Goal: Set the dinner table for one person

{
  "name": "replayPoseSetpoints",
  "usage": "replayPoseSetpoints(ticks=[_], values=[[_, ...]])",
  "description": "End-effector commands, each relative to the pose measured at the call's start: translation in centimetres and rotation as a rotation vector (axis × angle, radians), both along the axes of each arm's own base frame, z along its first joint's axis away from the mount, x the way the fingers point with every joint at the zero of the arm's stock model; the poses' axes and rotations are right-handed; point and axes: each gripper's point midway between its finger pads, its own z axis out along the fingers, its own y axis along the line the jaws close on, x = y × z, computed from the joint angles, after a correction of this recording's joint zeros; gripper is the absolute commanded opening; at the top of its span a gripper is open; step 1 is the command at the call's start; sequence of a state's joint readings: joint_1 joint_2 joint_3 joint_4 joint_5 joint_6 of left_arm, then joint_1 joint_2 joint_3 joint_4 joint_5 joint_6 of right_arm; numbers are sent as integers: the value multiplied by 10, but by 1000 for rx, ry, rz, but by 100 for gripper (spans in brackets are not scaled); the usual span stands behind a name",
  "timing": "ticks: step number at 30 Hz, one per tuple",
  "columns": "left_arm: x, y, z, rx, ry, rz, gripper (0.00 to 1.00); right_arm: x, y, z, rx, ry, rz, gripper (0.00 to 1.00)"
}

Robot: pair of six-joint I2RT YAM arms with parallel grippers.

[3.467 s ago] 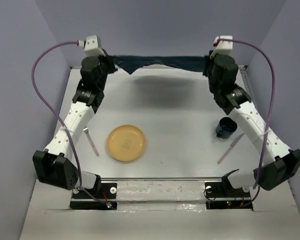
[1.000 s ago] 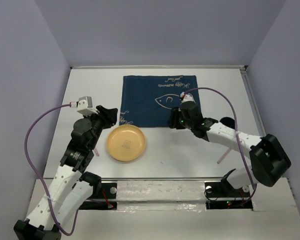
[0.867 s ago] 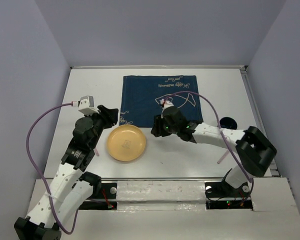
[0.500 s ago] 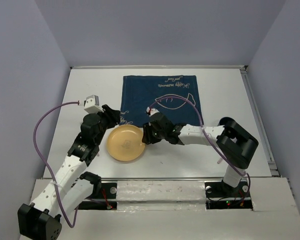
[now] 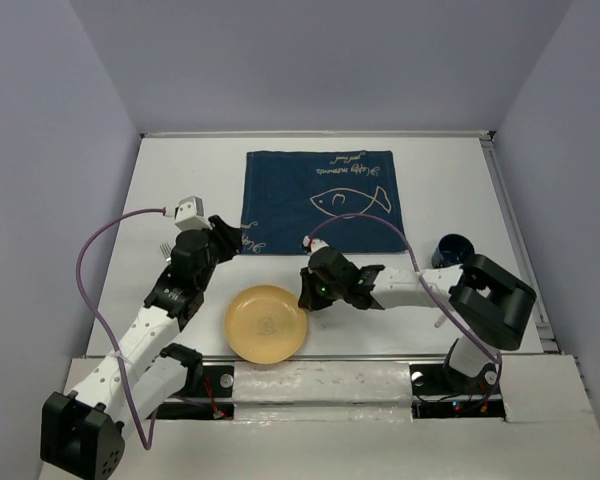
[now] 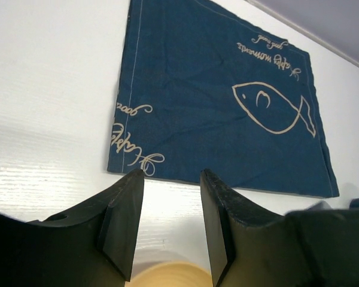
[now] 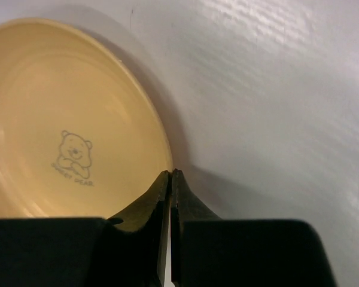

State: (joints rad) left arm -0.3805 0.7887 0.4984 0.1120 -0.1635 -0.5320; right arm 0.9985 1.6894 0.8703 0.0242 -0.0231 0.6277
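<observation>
The white dinner table [image 5: 180, 180] carries a dark blue placemat [image 5: 320, 200] with a fish drawing at the back centre. A yellow plate [image 5: 265, 325] with a bear print lies near the front edge. My right gripper [image 5: 305, 297] is shut on the plate's right rim; in the right wrist view the fingertips [image 7: 170, 173] meet at the edge of the plate [image 7: 66, 119]. My left gripper [image 5: 235, 240] is open and empty over bare table by the placemat's near left corner [image 6: 131, 161], with the plate's rim [image 6: 167, 276] just below its jaws [image 6: 170, 179].
A dark blue cup [image 5: 450, 250] stands at the right, beside the right arm. A fork head [image 5: 163, 247] shows left of the left arm. A pink handle [image 5: 440, 320] lies partly hidden under the right arm. Lavender walls border the table.
The placemat was laid flat at the back. The right gripper swept left to the plate, closed on its rim and pulled it toward the front edge. The left gripper moved slightly toward the placemat corner.
</observation>
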Motion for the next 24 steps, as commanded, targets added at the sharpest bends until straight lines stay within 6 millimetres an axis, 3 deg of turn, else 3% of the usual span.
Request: replayPoseSetpoints(ticks=[1, 4, 8, 9, 11, 12, 13, 15, 17, 20, 21, 22, 24], values=[[5, 3, -18, 11, 17, 30, 53, -20, -17, 10, 30, 29, -10, 4], [8, 3, -30, 16, 38, 38, 53, -26, -21, 14, 35, 23, -6, 6], [16, 5, -42, 50, 67, 57, 52, -22, -26, 31, 31, -11, -14, 29], [20, 4, -47, 61, 78, 63, 52, -14, -28, 44, 23, -61, -28, 40], [24, 3, -53, 65, 91, 65, 52, -8, -29, 56, 10, -99, -30, 47], [29, 1, -58, 64, 100, 68, 52, 6, -36, 66, -10, -131, -61, 48], [31, 0, -60, 65, 103, 67, 52, 6, -36, 69, -4, -136, -62, 48], [38, 1, -71, 80, 128, 85, 51, 29, -55, 81, -19, -176, -125, 48], [42, 3, -80, 103, 150, 103, 50, 52, -81, 80, -48, -203, -205, 46], [46, 3, -97, 128, 196, 107, 50, 109, -156, 68, -160, -220, -448, 45], [46, 3, -101, 134, 207, 110, 50, 111, -162, 64, -195, -225, -465, 45], [46, 6, -108, 149, 224, 122, 50, 126, -189, 57, -244, -220, -549, 45], [46, 7, -117, 164, 243, 127, 52, 142, -221, 52, -277, -204, -636, 45]])
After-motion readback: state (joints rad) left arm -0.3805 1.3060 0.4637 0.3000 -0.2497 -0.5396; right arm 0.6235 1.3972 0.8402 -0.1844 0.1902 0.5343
